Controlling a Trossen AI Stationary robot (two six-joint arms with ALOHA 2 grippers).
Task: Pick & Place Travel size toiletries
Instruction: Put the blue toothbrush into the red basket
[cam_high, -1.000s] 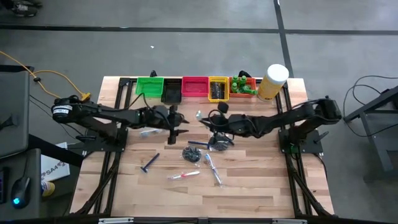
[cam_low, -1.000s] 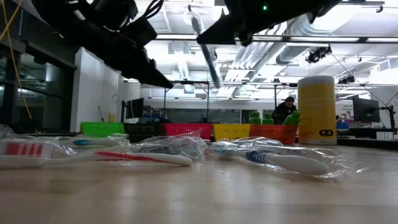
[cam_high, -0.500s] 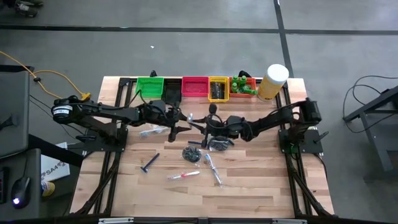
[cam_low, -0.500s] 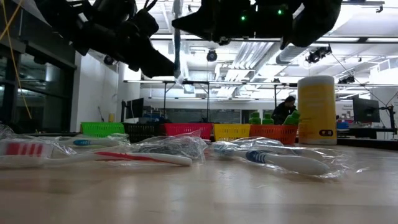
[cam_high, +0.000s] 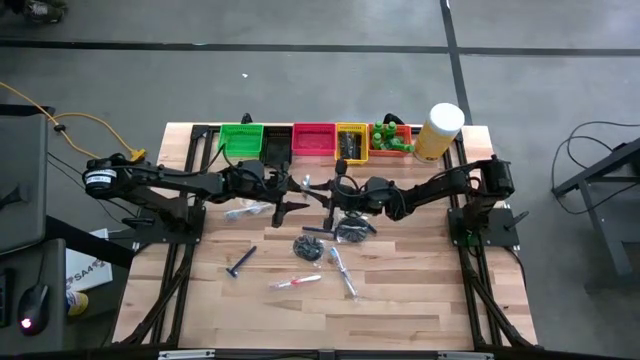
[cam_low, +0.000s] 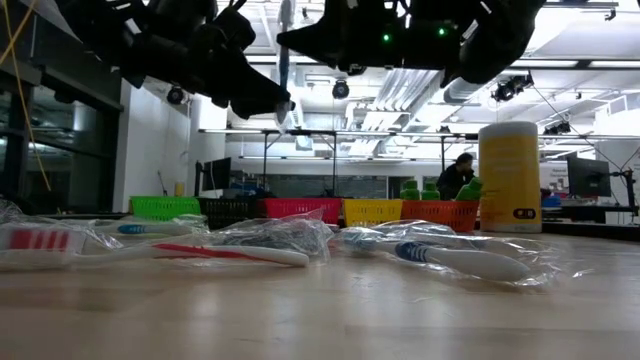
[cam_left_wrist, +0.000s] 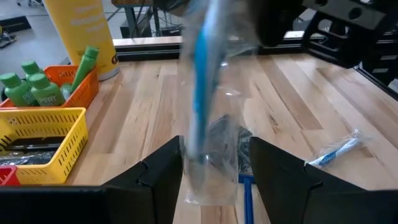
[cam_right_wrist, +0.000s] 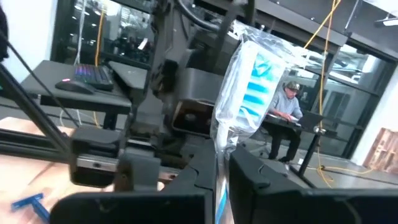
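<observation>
Overhead strip lights and a distant seated person (cam_low: 462, 172) filled the room beyond the wooden table (cam_high: 400, 300). Above its middle the right gripper (cam_high: 328, 190) was clamped on a clear-wrapped blue toothbrush (cam_left_wrist: 202, 81), holding it upright in the air – its lower end hung between the spread fingers of the left gripper (cam_high: 297, 198), which had not closed on it (whether they touched the wrap I could not tell). More wrapped toothbrushes (cam_low: 455, 258) lay on the near table – a row of coloured bins (cam_high: 318, 140) stood along the far edge.
</observation>
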